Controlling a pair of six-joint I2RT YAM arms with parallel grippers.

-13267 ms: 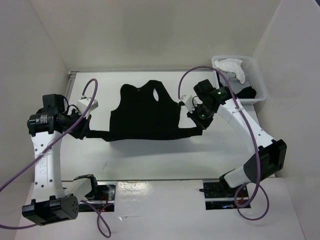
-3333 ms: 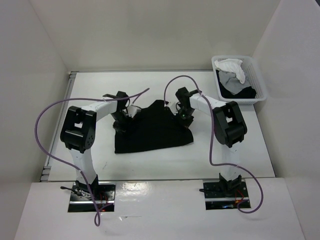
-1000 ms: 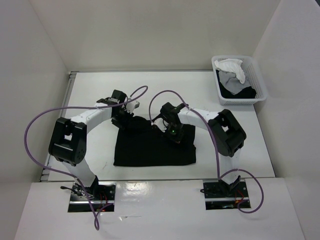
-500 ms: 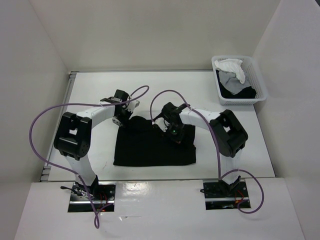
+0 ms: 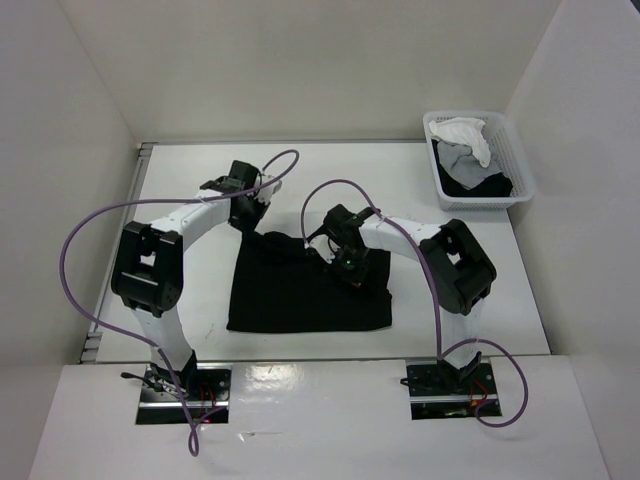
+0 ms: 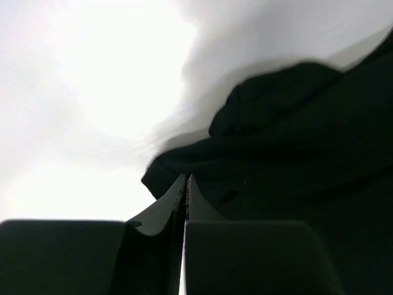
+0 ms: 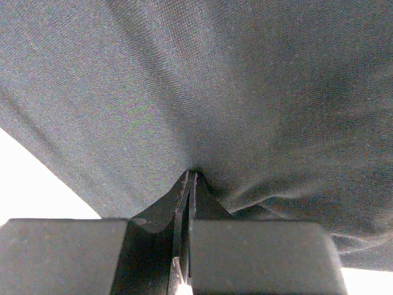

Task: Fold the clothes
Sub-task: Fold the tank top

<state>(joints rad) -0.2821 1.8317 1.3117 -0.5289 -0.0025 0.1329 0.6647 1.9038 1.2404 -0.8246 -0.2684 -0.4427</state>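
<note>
The right gripper (image 5: pixel 350 272) is down on the plain black soft-fabric top (image 5: pixel 300 300), jaws pressed together with a pinch of cloth caught between them. In the wrist view the creases run straight into its tips, which is what a real hold looks like. The top lies on the white desk (image 5: pixel 470 290) as a rough rectangle, spreading under this gripper and out to its near side, so the hold sits towards the far right part of the fabric. My read is that it has a layer pinched there either to carry it across for another fold, or to pin the cloth while the other arm works.

Over to the left gripper (image 5: pixel 247 220): its jaws are together too, and I see cloth between them. The bunched far-left corner of the top lies right at its tips and off to their right. It is caught in them, and it looks like a lumpy hump of fabric rather than a flat edge. Judging from that, the corner needs tidying, and this gripper already has hold there and is pulling it outward.

Well away to the right of both grippers, a white plastic basket (image 5: pixel 520 180) holds other garments, which are not part of this job. The fold looks partly done: squared along the near edge, rumpled along the far one.
</note>
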